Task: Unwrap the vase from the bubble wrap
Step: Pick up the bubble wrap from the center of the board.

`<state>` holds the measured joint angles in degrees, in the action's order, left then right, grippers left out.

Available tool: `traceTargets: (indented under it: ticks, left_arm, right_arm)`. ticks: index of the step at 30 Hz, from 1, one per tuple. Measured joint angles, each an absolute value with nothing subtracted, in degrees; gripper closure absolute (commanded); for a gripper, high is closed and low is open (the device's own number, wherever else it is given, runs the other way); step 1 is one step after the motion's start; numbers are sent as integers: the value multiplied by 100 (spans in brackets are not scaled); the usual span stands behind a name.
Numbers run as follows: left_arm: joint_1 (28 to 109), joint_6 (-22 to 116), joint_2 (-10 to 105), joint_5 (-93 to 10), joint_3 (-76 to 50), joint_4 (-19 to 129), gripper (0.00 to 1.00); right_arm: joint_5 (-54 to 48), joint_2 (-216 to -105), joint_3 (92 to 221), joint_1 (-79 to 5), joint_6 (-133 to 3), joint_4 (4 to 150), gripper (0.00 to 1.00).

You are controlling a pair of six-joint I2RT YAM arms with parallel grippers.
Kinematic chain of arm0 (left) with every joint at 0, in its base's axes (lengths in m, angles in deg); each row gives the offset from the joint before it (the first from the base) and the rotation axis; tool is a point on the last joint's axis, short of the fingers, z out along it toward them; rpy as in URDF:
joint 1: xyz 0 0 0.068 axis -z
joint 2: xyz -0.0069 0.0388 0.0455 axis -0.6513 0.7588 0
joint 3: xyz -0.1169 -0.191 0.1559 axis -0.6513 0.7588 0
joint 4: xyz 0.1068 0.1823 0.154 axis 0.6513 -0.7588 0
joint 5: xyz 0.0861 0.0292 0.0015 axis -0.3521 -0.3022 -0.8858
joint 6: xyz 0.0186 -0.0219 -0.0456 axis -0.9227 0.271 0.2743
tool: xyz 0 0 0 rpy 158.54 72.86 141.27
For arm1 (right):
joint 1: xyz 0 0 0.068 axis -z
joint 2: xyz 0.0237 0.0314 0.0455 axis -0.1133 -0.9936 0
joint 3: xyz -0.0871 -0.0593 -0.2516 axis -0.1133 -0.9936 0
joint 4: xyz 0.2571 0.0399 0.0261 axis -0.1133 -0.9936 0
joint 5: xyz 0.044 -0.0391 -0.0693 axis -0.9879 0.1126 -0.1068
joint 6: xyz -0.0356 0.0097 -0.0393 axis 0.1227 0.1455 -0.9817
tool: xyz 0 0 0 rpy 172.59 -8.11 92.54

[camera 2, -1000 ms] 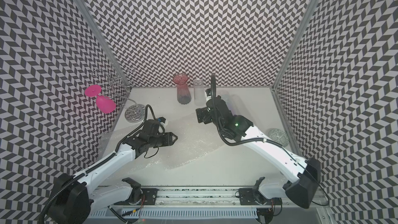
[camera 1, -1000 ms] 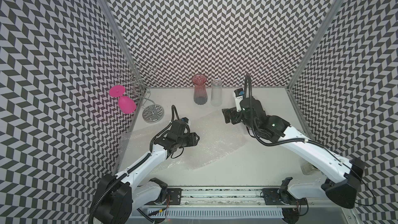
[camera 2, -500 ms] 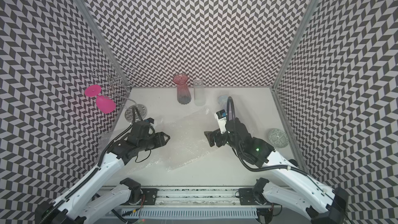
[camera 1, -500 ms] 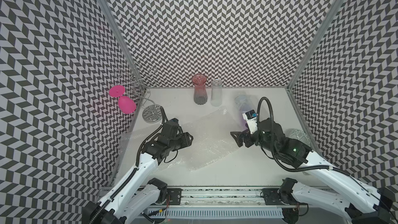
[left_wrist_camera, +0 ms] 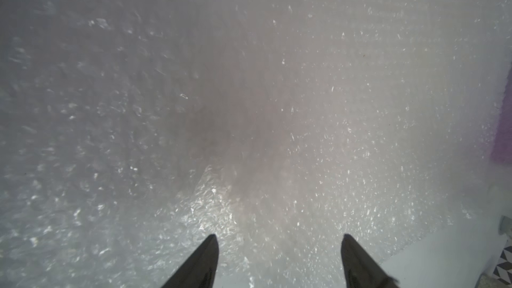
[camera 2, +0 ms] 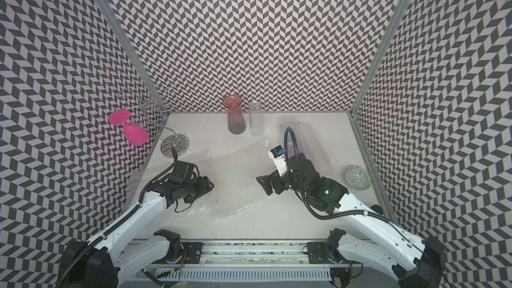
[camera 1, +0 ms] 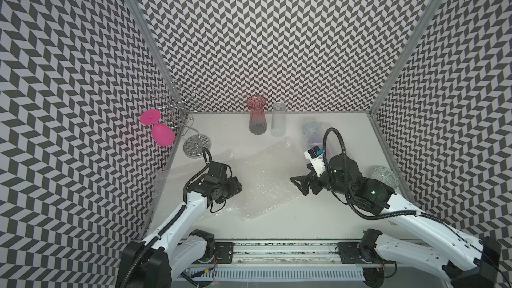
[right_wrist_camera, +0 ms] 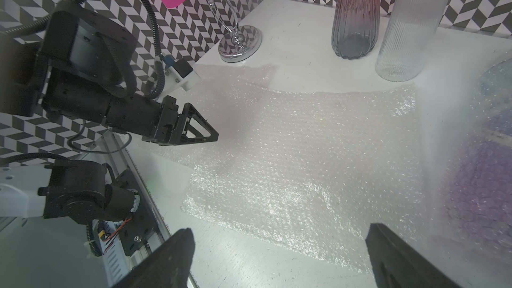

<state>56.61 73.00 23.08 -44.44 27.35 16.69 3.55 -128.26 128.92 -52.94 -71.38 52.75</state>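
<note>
A flat sheet of bubble wrap lies across the middle of the white table. A purple vase lies at the back right, behind my right arm, with bubble wrap around it. My left gripper hovers low over the sheet's left part, jaws apart with nothing between them. My right gripper stands wide open over the sheet's right edge, facing the left gripper. Another wrap sheet lies under my left arm.
A red-to-grey vase and a clear ribbed vase stand upright at the back wall. A wire rack holding a pink glass fills the back left corner. A patterned round dish sits by the right wall.
My right arm has pulled back from the rear of the table toward the front centre. The left gripper has drawn slightly back and its jaws have spread wider.
</note>
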Motion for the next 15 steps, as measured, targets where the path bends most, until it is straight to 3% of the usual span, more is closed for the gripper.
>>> traceTargets:
  ticks: [5, 15]
  left_arm:
    - [5661, 7560, 2336, -4455, 2949, 1971, 32]
    - [6023, 7787, 2913, -4350, 3179, 2546, 67]
  right_arm:
    - [259, -12994, 12890, -5296, -7186, 5308, 1]
    - [220, -13287, 12883, -5296, -7221, 5574, 1]
